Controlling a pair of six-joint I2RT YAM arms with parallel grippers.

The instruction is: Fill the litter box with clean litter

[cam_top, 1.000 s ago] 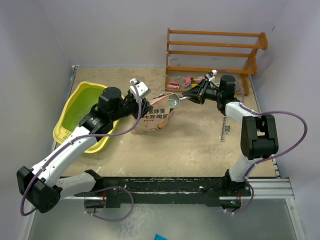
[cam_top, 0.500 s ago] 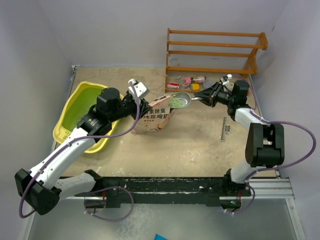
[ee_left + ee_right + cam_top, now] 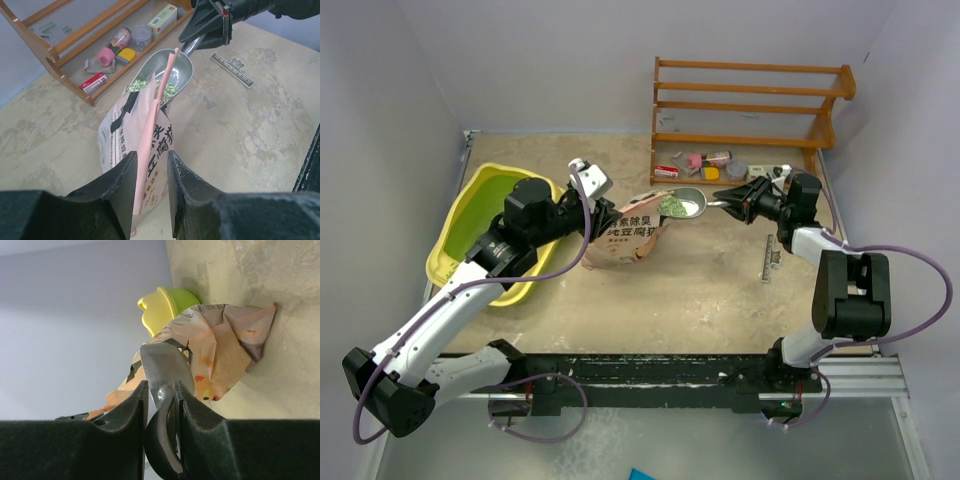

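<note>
Left fingers parted around pink bag edge; right fingers clamped on handle of scoop with clean litter.

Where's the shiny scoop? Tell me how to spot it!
Find the wooden rack at the back of the table. In front of it, by the top of the pink bag, the right hand holds the scoop. Only it is a shiny silver bowl with green litter inside.

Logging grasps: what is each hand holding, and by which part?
The left hand holds nothing; its fingers are parted around the bag's open top edge. The right hand grips the scoop by its handle; green litter sits in its bowl.
</note>
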